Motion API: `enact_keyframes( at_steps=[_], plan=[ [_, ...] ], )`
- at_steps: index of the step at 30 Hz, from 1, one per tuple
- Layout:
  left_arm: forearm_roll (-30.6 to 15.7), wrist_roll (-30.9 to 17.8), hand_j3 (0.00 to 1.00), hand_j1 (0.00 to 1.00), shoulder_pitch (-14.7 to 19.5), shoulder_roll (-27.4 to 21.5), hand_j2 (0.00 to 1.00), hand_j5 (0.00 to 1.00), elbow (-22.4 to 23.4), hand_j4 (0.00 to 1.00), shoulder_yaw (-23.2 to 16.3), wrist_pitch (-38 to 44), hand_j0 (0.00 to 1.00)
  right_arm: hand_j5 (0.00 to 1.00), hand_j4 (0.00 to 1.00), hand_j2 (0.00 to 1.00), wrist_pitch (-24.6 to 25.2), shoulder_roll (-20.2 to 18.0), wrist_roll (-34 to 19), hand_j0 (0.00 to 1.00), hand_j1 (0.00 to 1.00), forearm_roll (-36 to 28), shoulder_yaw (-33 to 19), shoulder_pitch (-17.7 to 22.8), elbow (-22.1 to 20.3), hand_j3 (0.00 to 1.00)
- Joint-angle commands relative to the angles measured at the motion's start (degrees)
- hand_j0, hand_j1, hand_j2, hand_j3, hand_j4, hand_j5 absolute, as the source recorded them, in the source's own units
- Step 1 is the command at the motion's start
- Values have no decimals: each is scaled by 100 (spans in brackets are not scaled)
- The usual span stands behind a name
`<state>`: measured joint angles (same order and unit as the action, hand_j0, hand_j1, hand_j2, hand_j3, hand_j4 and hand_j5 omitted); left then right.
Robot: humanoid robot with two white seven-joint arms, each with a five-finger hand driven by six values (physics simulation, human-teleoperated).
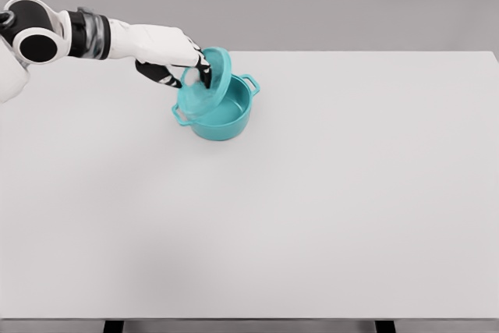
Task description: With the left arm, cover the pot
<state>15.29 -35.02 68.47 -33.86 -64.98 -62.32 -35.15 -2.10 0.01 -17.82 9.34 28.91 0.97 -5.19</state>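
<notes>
a: so the left hand (173, 58) has its fingers (204, 74) wrapped on the lid (209, 83), held steeply tilted over the pot (221, 115), low edge dipping inside the rim on the near-left side.

b: yeah, pot sits on the worktop (327, 193), upper left of middle. right arm's nowhere in view.

a: my worry is the tilt. if it lets go like that, i'd guess the lid drops into the pot or wedges crooked.

b: or it pushes down on one side and shoves the pot sideways. needs levelling first imo.
</notes>
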Motion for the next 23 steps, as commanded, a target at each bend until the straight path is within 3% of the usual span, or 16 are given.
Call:
enact_keyframes(
  at_steps=[1, 11, 13, 15, 16, 19, 23],
  plan=[
    [9, 2, 76, 76, 0, 20, 76, 76, 3, 76, 0, 15, 76, 100, 100, 100, -1, -1, -2, 100, 100, -2, 1, 0, 0, 100],
    [27, 2, 82, 82, -26, 20, 82, 82, 3, 82, 0, 15, 82, 100, 100, 100, -1, -1, -2, 100, 100, -2, 1, 0, 0, 100],
    [27, 2, 87, 87, -18, 20, 87, 87, -6, 87, 0, 15, 87, 100, 100, 100, -1, -1, -2, 100, 100, -2, 1, 0, 0, 100],
    [9, 2, 99, 99, 26, -68, 99, 99, -6, 99, 35, 15, 99, 100, 100, 100, -1, -1, -2, 100, 100, -2, 1, 0, 0, 100],
    [-17, 2, 100, 100, 44, -112, 100, 100, 3, 100, 53, 15, 100, 100, 100, 100, -1, -1, -2, 100, 100, -2, 1, 0, 0, 100],
    [-35, 2, 100, 100, 9, -894, 100, 100, 3, 100, 88, 15, 100, 100, 100, 100, -1, -1, -2, 100, 100, -2, 1, 0, 0, 100],
    [-52, 2, 100, 100, -176, -1070, 100, 100, 310, 100, 176, 15, 100, 100, 100, 100, -1, -1, -2, 100, 100, -2, 1, 0, 0, 100]
  ],
)
